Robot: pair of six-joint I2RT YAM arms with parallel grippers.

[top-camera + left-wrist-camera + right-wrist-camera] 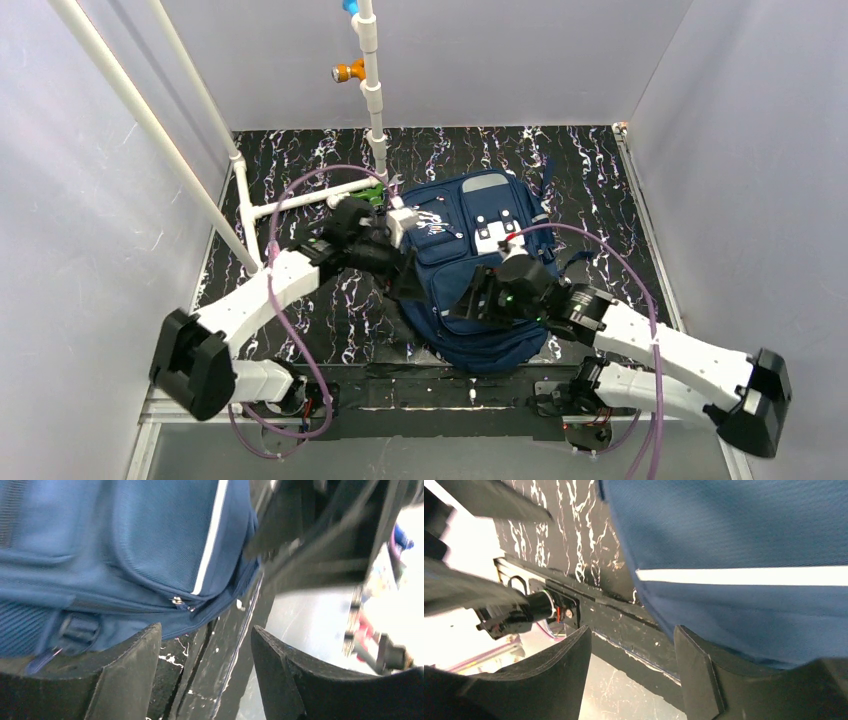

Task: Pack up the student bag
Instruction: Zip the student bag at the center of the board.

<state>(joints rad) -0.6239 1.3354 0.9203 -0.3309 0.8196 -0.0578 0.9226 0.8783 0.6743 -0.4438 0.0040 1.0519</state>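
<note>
The student bag (480, 270) lay flat in the middle of the table, its grey-patched end away from my bases and its rounded end at the near edge. My left gripper (405, 272) hung against the bag's left side, and my right gripper (470, 300) sat over the bag's near half, covering part of the front. Both were released. In each wrist view the fingers stood apart with only table edge showing in the gap, left gripper (205, 630) and right gripper (631, 630) alike.

From my left wrist I saw blue fabric, a white stripe (207, 540) and a zip pull (176, 600). To the right of the bag the shapes were dark and blurred, and I could not make them out. My right wrist caught only a slice of the bag, cut off by the frame edge.

Around the bag, the table (300, 170) was black with white veining. A white pipe frame (372, 90) rose beyond the bag's far-left corner, and pale grey walls (90, 200) closed in three sides.
</note>
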